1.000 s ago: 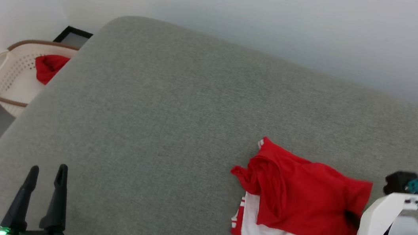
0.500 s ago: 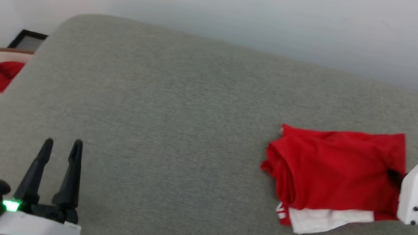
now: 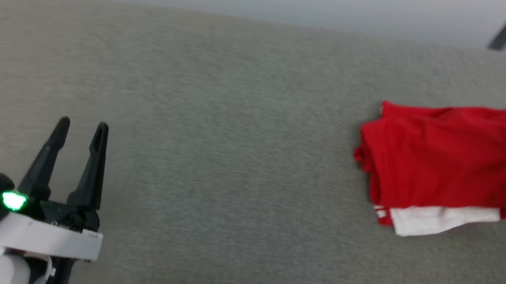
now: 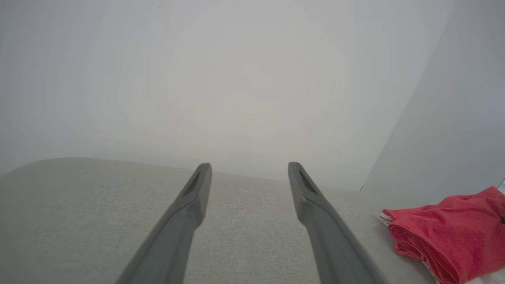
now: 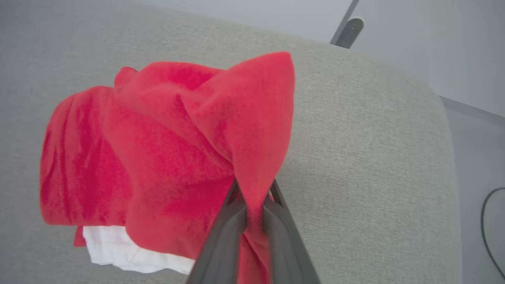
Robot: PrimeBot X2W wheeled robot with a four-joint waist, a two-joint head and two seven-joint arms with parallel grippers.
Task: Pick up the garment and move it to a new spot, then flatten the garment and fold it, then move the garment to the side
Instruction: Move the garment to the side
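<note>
garment (image 3: 449,156): folded, lay near the grey cushion's (image 3: 237,111) right edge.
right gripper (image 5: 252,189): pinched narrow on the garment's red edge.
left gripper (image 3: 81,128): wide, empty, over the front-left corner.

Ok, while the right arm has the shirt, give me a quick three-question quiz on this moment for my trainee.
1. True or false: the left gripper is holding the garment.
2. The right gripper is: A) open above the cushion; B) shut on a red fold of the garment; C) shut on the white sleeve.
3. Fill in: the layer peeking out beneath the red fabric is ___.
Key: 1 false, it stands open over the grey cushion, apart from the garment. 2 B. 3 white.
</note>
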